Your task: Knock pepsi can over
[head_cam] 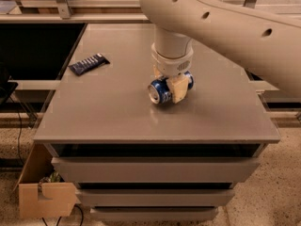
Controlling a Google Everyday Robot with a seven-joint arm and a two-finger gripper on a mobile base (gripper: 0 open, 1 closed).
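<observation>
Looking down on a smooth grey rectangular surface, we see one pepsi can near its middle. The can is small, cylindrical and metal, dark blue with a silver rim. It lies tipped on its side, with its round end facing the front-left. We cannot read any words on its label, and we cannot tell whether it rests on the surface or hangs just above it.

One claw comes straight down from a thick, glossy off-white arm that has three round holes along it. The claw is opening around the can. A blocky beige finger is at the near side of the can, and a strip of blue shows past it to the right.

One flat snack wrapper lies well apart at the rear-left of the surface. It is dark blue with white markings too small to read.

Below the surface sit stacked grey shelves. One brown cardboard box stands on the speckled floor at the lower left.
</observation>
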